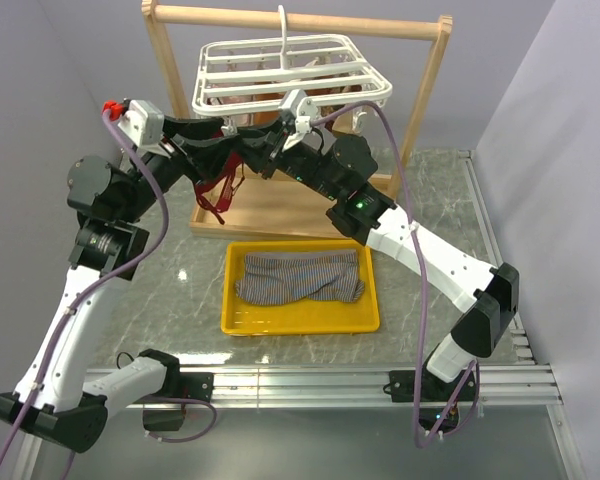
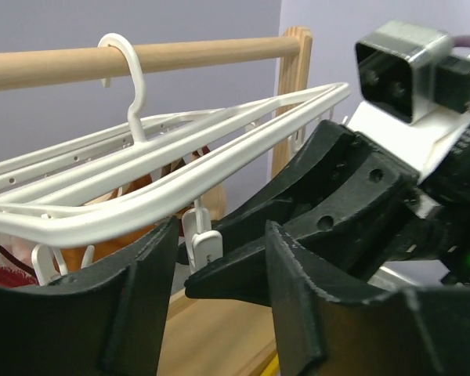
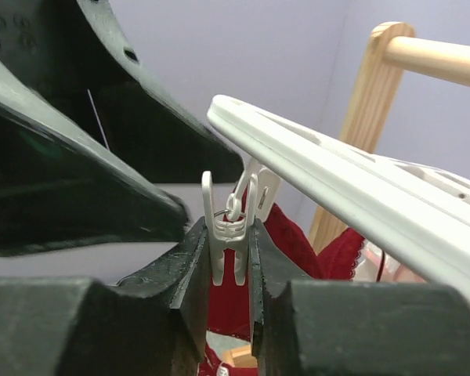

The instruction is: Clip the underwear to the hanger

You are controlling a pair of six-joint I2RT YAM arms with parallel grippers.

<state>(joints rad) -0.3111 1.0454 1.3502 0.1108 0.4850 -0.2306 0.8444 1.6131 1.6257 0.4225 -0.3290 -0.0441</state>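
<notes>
Overhead view, wrist close-ups at hanger (image 3: 337, 172)

glossy plastic hanger (image 3: 337, 176) and clip (image 3: 229, 235), cloth underwear (image 1: 300, 277), wooden stand (image 1: 230, 16).

No legible text, labels, brands, numbers or signs anywhere

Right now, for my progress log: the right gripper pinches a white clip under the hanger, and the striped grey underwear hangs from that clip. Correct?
Not quite. The right gripper does pinch a white clip under the hanger, but the striped grey underwear does not hang from it: it lies in the yellow tray, as the top external view shows.
</notes>
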